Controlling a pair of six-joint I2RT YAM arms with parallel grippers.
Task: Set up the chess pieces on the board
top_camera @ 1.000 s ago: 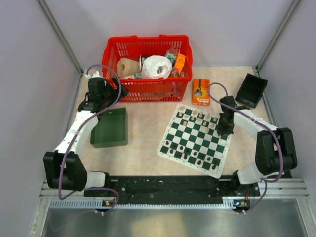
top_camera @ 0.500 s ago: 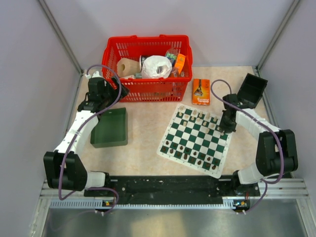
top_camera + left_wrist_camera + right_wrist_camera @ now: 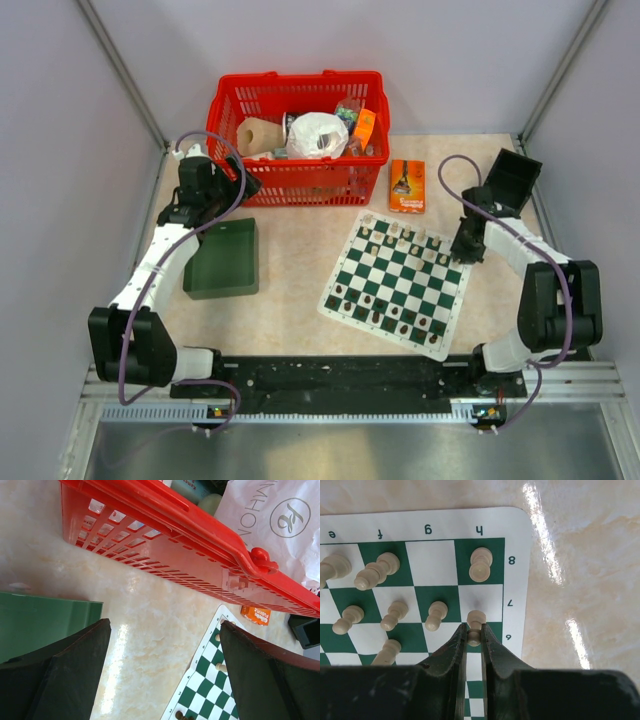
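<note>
Behind board (image 3: 400, 272), red basket (image 3: 300, 180) with paper roll (image 3: 258, 136), left fingers (image 3: 70, 665) spread, right fingers (image 3: 456, 647) pinching cream pawn (image 3: 476, 620)

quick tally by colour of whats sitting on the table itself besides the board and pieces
red basket: 1
dark green tray: 1
black tray: 1
orange box: 1
total: 4

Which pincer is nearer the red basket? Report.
Left. The left pincer hangs open beside the red basket's front; the right pincer pinches a cream pawn at the chessboard's edge.
</note>
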